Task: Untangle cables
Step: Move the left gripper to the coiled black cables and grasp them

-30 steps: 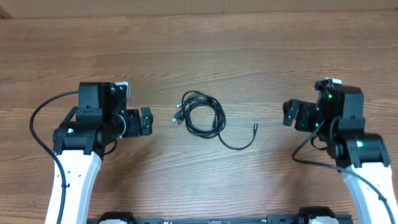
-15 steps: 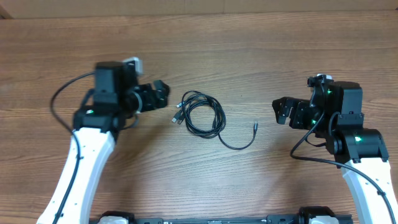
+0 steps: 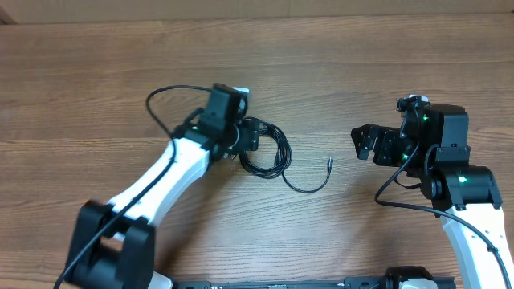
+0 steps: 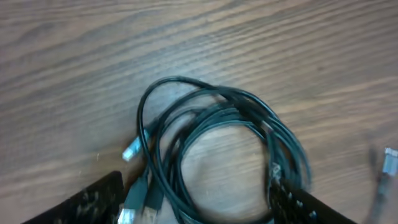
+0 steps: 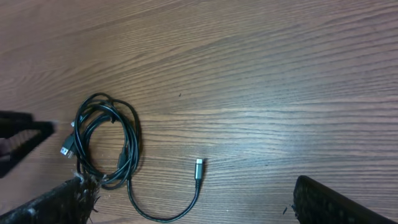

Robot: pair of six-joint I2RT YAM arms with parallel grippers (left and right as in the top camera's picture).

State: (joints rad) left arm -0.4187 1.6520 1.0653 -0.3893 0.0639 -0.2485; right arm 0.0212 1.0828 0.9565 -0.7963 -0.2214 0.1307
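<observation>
Table: Brown wood table (image 3: 361, 72) fills the view from above, and I see nothing on it but the cables and my two arms.

Cables: the cables (image 3: 269, 152) lie near the middle of the table, a bit toward 9 o'clock. They are thin black cords wound in a loose ring, one over the other.

Loose end: one cord runs out of the ring toward 4 o'clock, bends up, and ends in a small silvery plug (image 3: 329, 163). That plug lies by itself on bare wood, apart from the ring.

Other plugs: in my left wrist view I see a few plugs (image 4: 132, 149) bunched at the 8 o'clock side of the ring.

Left gripper: my left gripper (image 3: 247, 136) hangs over the 10 o'clock edge of the ring. Its fingers are spread, one on each side of the ring in the wrist view. I think they hold nothing yet, but I cannot tell if a tip touches a cord.

Right gripper: my right gripper (image 3: 365, 143) waits at 3 o'clock, well apart from the cables. Its fingers are spread wide and hold nothing.

Step now: I think I am at the very start, reaching in to grab the ring. Nothing looks untangled yet.

Next move: I need to go down and pinch just one cord, not the whole bunch. Then my right arm can take the lone plug and pull that cord out slowly.
</observation>
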